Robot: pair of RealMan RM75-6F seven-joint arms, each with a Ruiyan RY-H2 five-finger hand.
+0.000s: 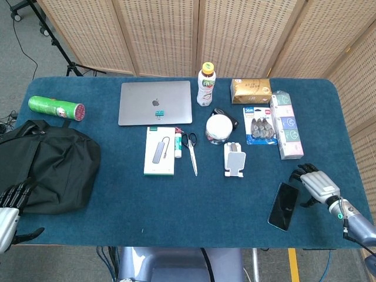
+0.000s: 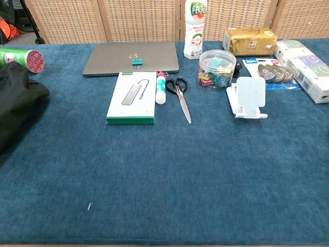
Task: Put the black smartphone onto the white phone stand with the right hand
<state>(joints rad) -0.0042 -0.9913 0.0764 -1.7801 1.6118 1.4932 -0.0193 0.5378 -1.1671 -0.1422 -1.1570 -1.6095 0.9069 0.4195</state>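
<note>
The black smartphone [image 1: 284, 205] lies tilted in the lower right of the head view, pretty close to the near table edge [image 1: 194, 244], with open blue cloth between it and the white phone stand [image 1: 234, 159] up-left. The right hand [image 1: 315, 184] sits just right of the phone, fingers curled loosely, holding nothing. Can't tell if it touches. The left hand [image 1: 8, 212] hangs at the lower left corner, empty.

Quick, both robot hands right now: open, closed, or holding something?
Left robot hand: holds nothing, rests beside the black bag.
Right robot hand: beside the black smartphone, mostly open, holds nothing.
</note>
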